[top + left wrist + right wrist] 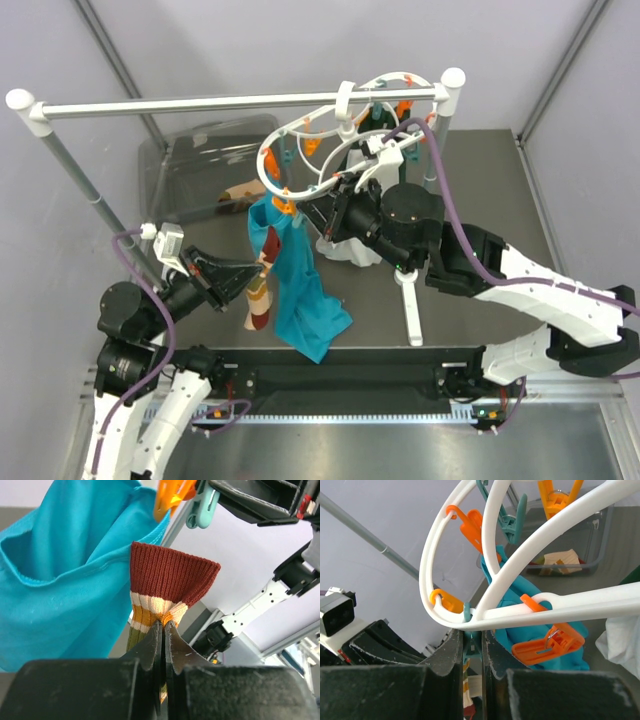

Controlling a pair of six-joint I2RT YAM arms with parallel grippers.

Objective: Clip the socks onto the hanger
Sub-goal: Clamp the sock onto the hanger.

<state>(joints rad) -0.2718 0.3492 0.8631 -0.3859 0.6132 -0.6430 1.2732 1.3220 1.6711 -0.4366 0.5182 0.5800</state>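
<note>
While the top view only shows the left gripper [250, 273] up against a striped sock [258, 297] right beside the hanging teal cloth [298, 285], the left wrist cam settles it: jaws closed on the sock, pinching it at the orange/cream stripes just under the dark red cuff, with the cuff sticking up past the tips. That sock is off the bench [490, 180], held in the air below the hanger [266, 168], not clipped. The hanger hooks over the white rail [200, 103], ring tilted. The right gripper [328, 197] is at the ring's near rim; from above its tips are lost in the clutter of ring and clips. The right wrist cam fills that in: jaws closed on a teal clip [468, 614] hanging from the rim where an inner bar joins it, with an orange clip [547, 644] just to the right against the teal cloth. Same cam shows a second sock [561, 562] lying in the clear bin [190, 160] behind the hanger; the top view has it there too, next to the ring's edge. A white cloth [345, 248] sits on the bench under the right arm.
</note>
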